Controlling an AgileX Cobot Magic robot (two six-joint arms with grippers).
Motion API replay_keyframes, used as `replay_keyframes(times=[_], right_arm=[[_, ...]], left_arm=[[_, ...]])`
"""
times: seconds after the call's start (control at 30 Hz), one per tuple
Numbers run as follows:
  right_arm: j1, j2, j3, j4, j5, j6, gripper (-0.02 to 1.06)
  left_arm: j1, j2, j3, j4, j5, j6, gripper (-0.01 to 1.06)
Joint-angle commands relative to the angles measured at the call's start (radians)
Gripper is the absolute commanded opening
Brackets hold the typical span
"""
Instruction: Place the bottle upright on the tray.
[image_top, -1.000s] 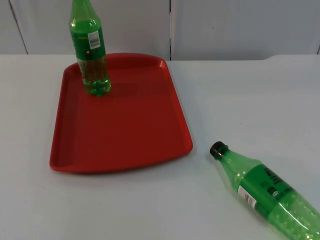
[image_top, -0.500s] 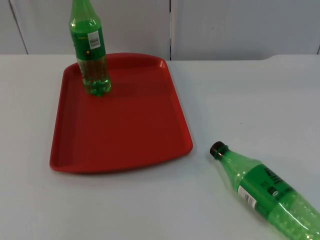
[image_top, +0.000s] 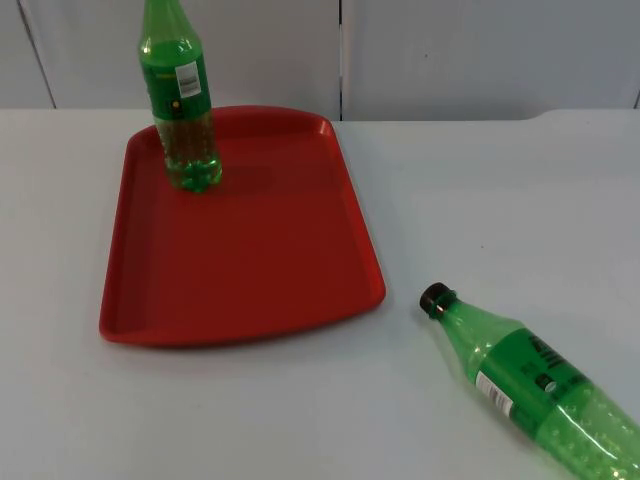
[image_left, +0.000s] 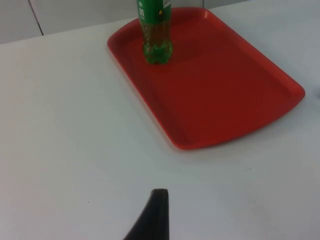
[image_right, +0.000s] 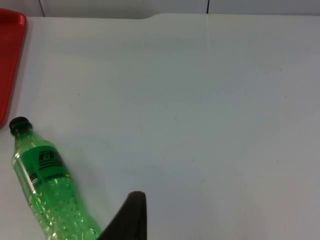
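a red tray (image_top: 250, 260) lies on the white table (image_top: 500, 200), its far edge near the grey partition wall (image_top: 450, 50). one green bottle (image_top: 181, 100) stands upright on the tray's far left corner, label facing out, its base fully inside the rim. a second green bottle (image_top: 530, 385) lies on its side on the table to the right of the tray, just clear of it, its black cap (image_top: 435, 298) pointing toward the tray's near right corner (the body runs away toward the table's near right edge).

the left gripper (image_left: 152, 217) hangs above bare table beside the tray's long edge, with nothing near its one visible fingertip; how wide it is spread cannot be told. the right gripper (image_right: 127, 215) hangs above the table just beside the lying bottle's lower body, not touching it, and whether its claw is spread or closed cannot be told either.
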Motion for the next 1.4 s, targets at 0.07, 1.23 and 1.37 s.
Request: replay_keyframes(times=[0.07,1.23,1.37], right_arm=[[0.005,-0.003,0.002,-0.001,-0.006,-0.006,1.05],[0.005,0.373,-0.154,0.006,-0.010,-0.057,1.05],[0.005,0.500,-0.217,0.040,-0.010,-0.077,1.05]], left_arm=[[0.002,-0.004,0.006,0.000,0.001,-0.005,0.88],[0.002,-0.004,0.006,0.000,0.001,-0.005,0.88],[0.002,-0.004,0.006,0.000,0.001,-0.005,0.88]])
